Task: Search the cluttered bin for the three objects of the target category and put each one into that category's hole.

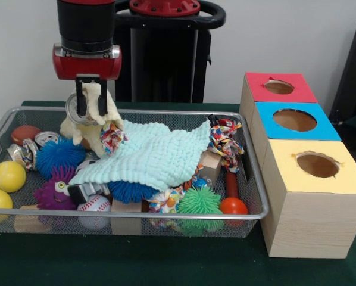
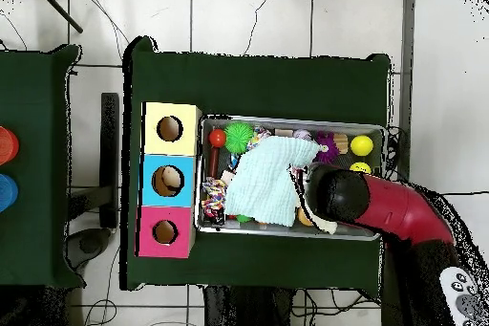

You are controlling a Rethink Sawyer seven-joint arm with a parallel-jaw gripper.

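Note:
The wire mesh bin [image 1: 166,215] sits on the green table, full of mixed items; it also shows in the overhead view [image 2: 287,119]. My gripper [image 1: 90,102] is over the bin's back left corner, shut on a cream-yellow cloth [image 1: 97,119]. The cloth hangs from it, and its lower end rests on the clutter. A mint green knitted cloth [image 1: 151,156] lies spread over the bin's middle [image 2: 269,181]. Three boxes with round holes stand beside the bin: red-topped [image 1: 279,87], blue-topped [image 1: 294,121] and yellow-topped [image 1: 317,165]. In the overhead view the red arm [image 2: 382,209] hides the gripper.
In the bin: a blue spiky ball [image 1: 59,156], a purple fuzzy toy [image 1: 54,192], two yellow balls [image 1: 8,176], a baseball [image 1: 94,210], a green spiky ball [image 1: 199,202], a red ball [image 1: 233,206], a rope toy [image 1: 225,143], crushed cans [image 1: 23,152] and wooden blocks [image 1: 209,164].

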